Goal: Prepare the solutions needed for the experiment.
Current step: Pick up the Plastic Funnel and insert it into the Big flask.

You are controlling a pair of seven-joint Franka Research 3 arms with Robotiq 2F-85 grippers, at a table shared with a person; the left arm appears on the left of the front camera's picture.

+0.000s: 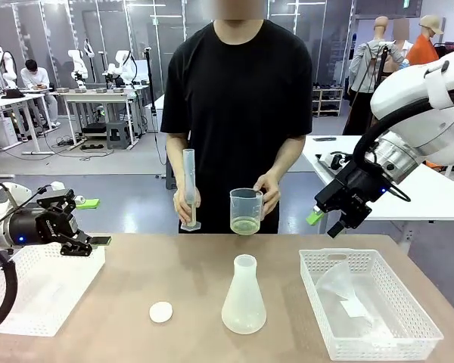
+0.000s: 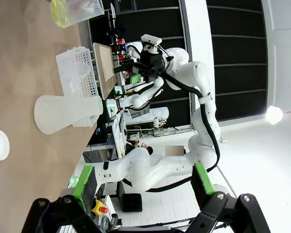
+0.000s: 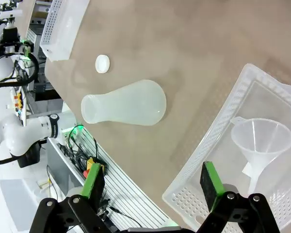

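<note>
Holding beaker (image 1: 247,203) of solutions (image 1: 245,225), flask (image 1: 244,299) upright

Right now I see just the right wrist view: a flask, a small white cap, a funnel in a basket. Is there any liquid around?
Observer: Yes. The person holds a clear beaker with a little pale yellow-green liquid in its bottom.
Visitor: Holding anything else?
Observer: A tall measuring cylinder, held upright beside the beaker.
Visitor: And on the robot's other side?
Observer: The left tool is open and holds nothing, by the far edge of the white basket on the robot's left.
</note>
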